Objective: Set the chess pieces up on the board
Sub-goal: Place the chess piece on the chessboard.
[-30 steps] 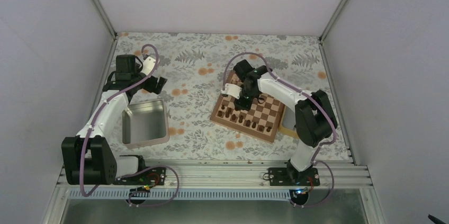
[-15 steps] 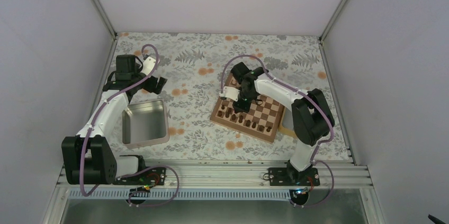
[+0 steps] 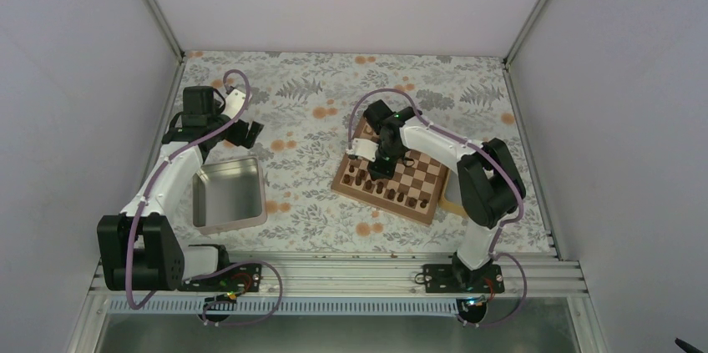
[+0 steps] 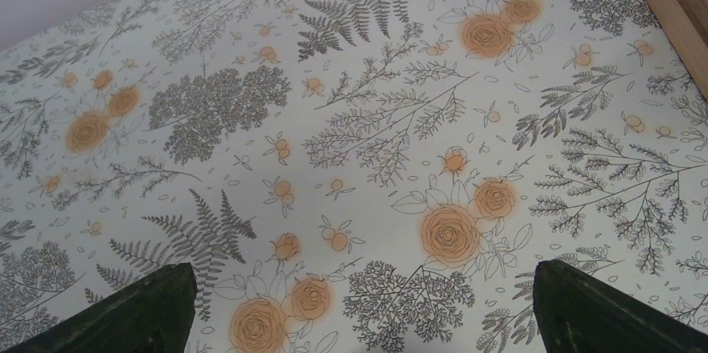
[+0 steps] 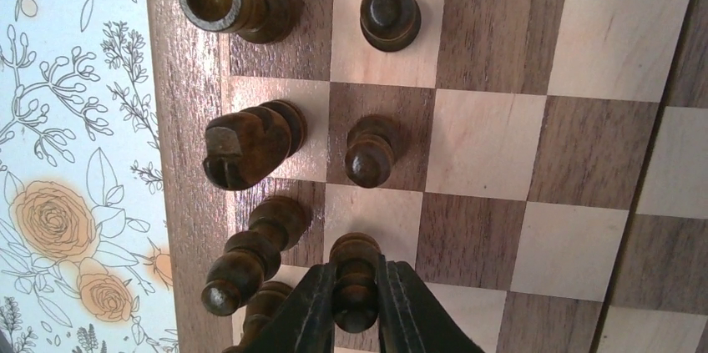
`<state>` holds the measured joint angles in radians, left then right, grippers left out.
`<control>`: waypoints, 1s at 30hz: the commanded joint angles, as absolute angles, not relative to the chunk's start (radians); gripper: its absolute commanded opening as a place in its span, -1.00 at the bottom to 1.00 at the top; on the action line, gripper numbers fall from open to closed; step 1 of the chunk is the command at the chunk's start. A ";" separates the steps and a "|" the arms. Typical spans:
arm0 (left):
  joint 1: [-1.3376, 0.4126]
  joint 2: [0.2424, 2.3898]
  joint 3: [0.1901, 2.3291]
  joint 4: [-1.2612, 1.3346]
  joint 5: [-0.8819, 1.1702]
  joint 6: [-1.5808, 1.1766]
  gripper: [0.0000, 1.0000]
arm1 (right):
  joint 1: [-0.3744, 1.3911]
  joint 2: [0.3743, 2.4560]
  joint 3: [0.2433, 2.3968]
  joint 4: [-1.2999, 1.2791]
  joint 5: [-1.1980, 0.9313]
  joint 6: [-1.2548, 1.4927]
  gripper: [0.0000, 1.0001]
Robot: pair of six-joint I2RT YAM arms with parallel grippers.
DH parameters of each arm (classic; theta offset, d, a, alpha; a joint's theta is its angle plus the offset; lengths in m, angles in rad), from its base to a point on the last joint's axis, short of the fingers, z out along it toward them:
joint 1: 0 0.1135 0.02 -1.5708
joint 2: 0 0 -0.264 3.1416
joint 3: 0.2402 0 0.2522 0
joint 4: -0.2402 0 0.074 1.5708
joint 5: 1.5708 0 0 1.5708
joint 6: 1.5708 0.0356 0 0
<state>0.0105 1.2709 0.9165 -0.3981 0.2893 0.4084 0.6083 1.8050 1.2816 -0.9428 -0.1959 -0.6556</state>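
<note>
The board [image 3: 413, 179] lies right of centre on the flowered cloth, with dark chess pieces [image 3: 391, 193] along its near and left edges. My right gripper [image 3: 377, 165] is over the board's left side, shut on a dark pawn [image 5: 356, 282] that stands on a light square. In the right wrist view a rook [image 5: 225, 1], a knight [image 5: 246, 143], a bishop [image 5: 246, 263] and two pawns [image 5: 370, 151] stand close by. My left gripper [image 3: 249, 133] is open and empty above the bare cloth, its fingertips [image 4: 146, 310] wide apart.
A grey metal tin [image 3: 227, 193] sits open at the left, near the left arm. A light wooden tray [image 3: 452, 204] pokes out from under the right arm beside the board; the board's edge shows in the left wrist view [image 4: 678, 2].
My right gripper has come down a little over the board's left columns. The left arm has not moved.
</note>
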 commanded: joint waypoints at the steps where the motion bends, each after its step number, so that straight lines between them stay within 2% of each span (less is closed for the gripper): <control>1: 0.015 1.272 0.925 -0.389 0.295 0.413 1.00 | 0.617 1.804 1.279 -0.933 -0.189 -0.644 -0.66; 7: 0.015 1.270 0.925 -0.388 0.295 0.413 1.00 | 0.617 1.793 1.277 -0.919 -0.191 -0.638 -0.54; 17: 0.015 1.268 0.928 -0.394 0.296 0.411 1.00 | 0.598 1.737 1.319 -0.956 -0.197 -0.638 -0.54; 23: 0.015 1.264 0.928 -0.394 0.296 0.411 1.00 | 0.542 1.627 1.333 -1.005 -0.206 -0.636 -0.53; 26: 0.015 1.263 0.930 -0.394 0.291 0.410 1.00 | 0.466 1.550 1.311 -1.039 -0.190 -0.630 -0.53; 30: 0.015 1.267 0.929 -0.385 0.271 0.409 1.00 | 0.239 1.413 1.244 -1.066 -0.196 -0.670 -0.49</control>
